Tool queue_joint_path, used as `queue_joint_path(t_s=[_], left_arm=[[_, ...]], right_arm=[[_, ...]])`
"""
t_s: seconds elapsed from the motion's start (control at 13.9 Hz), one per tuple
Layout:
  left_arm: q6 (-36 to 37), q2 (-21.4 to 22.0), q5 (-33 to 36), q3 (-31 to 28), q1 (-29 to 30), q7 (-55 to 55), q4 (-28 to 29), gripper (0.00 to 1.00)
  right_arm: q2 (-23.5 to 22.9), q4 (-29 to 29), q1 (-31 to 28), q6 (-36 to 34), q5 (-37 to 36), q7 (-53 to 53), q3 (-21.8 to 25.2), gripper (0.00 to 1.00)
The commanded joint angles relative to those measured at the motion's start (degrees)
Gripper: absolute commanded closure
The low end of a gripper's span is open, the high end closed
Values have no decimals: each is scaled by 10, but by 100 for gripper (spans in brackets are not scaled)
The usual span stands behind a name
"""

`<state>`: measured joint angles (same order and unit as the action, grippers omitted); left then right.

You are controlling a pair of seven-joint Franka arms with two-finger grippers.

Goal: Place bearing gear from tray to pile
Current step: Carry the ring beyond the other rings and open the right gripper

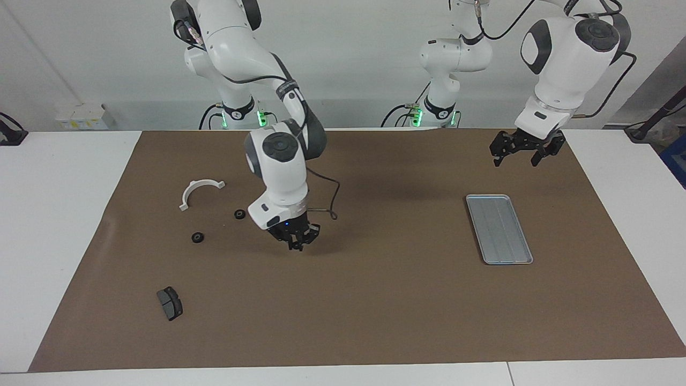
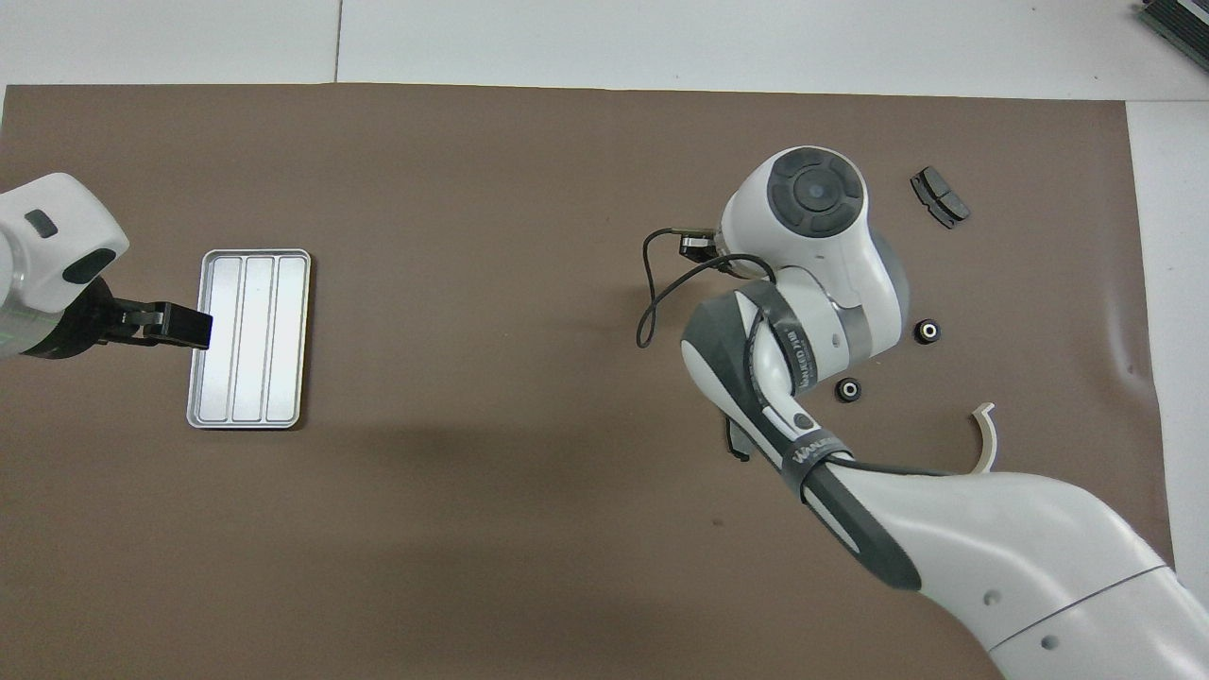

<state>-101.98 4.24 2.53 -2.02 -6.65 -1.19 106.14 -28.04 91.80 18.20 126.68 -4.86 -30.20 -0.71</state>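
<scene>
The silver tray (image 1: pixel 498 229) (image 2: pixel 247 340) lies bare toward the left arm's end of the mat. Two small black bearing gears (image 1: pixel 240 214) (image 1: pixel 198 237) (image 2: pixel 848 390) (image 2: pixel 928 331) rest in the pile, between the white half-ring bracket (image 1: pixel 199 191) (image 2: pixel 985 436) and a dark brake pad (image 1: pixel 169 303) (image 2: pixel 940 196). My right gripper (image 1: pixel 296 242) hangs shut, low over the mat beside the nearer gear. Whether anything sits between its tips does not show. A second brake pad (image 2: pixel 735 444) peeks from under the right arm. My left gripper (image 1: pixel 526 151) (image 2: pixel 179 324) waits open above the tray's edge.
A brown mat (image 1: pixel 375 311) covers the white table. The right arm's wrist cable (image 1: pixel 328 206) dangles just above the mat. The right arm (image 2: pixel 850 491) stretches over the pile area in the overhead view.
</scene>
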Motion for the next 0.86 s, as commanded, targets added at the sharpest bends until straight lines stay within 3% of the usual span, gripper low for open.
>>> queue_joint_path(t_s=[0.0, 0.5, 0.58, 0.65, 0.72, 0.79], left_arm=[[-14, 17, 8, -4, -6, 1, 20, 0], [-14, 17, 8, -4, -7, 1, 21, 0], [-14, 17, 8, -4, -7, 1, 21, 0], [-15, 17, 8, -4, -7, 1, 21, 0], [-15, 17, 8, -4, -7, 2, 21, 0], [-15, 17, 8, -4, -7, 2, 21, 0]], right_arm=[[-10, 3, -55, 26, 0, 64, -9, 100], [-64, -27, -139, 54, 44, 150, -11, 100], [-64, -27, -143, 55, 47, 152, -11, 87], [-64, -27, -148, 54, 47, 157, -11, 54], [-64, -27, -147, 56, 47, 159, -11, 5], [-63, -27, -145, 56, 42, 159, -11, 0]])
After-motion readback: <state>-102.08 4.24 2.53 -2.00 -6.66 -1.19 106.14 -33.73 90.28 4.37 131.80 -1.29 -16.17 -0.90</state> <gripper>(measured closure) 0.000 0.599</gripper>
